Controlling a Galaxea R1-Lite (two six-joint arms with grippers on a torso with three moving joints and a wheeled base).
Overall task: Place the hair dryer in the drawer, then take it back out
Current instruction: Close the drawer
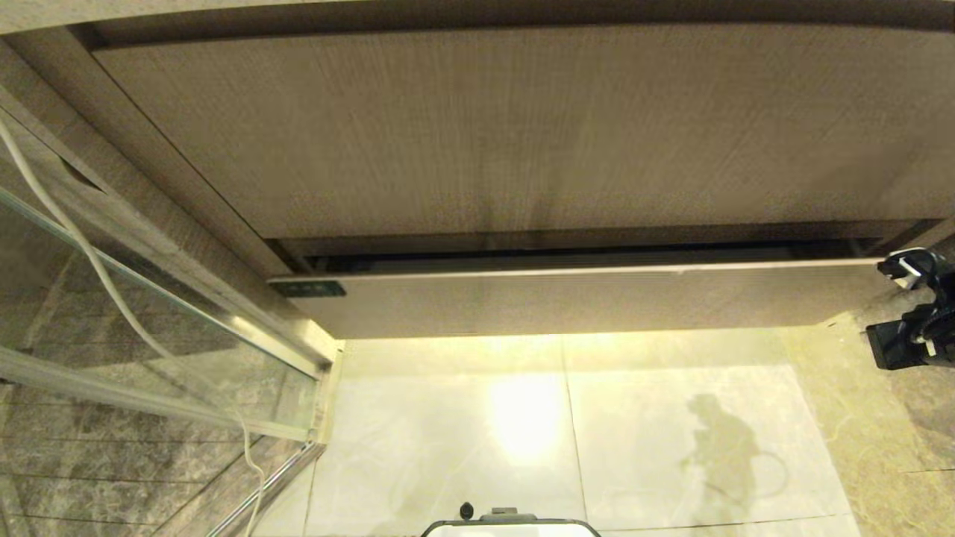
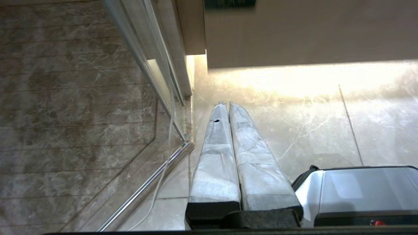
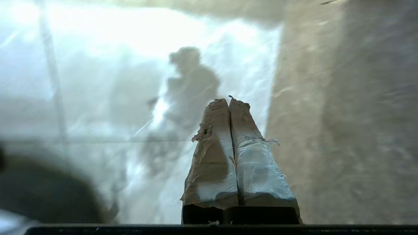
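- Drawer (image 1: 574,302) across the middle of the head view, a narrow wood-grain strip under the tall front panel (image 1: 492,134); pulled out only a little, with a dark slit along its top edge; inside hidden.
- Hair dryer nowhere in any view; place cannot be told, perhaps inside the drawer, perhaps out of frame.
- Right gripper (image 3: 228,99) at the right edge of the head view, level with the drawer's right end; taped fingers (image 3: 212,163) pressed together, nothing between them; pale floor tiles (image 1: 448,432) and a blurred shadow beyond.
- Left gripper (image 2: 224,103) low in the centre of the left wrist view, pointing at the floor beside the glass screen (image 1: 149,321); fingers likewise closed flat on each other, empty.
- White cable (image 1: 97,261) trailing down the left of the head view in front of the glass.
- Handling, as a judgement: small plastic body, likely light and stiff, shell smooth and prone to slip between taped pads; best taken across the handle or the barrel's narrowest part, clear of the grille; loose cord likely to snag on the drawer edge.
- Next step probably a wider pull on the drawer front.
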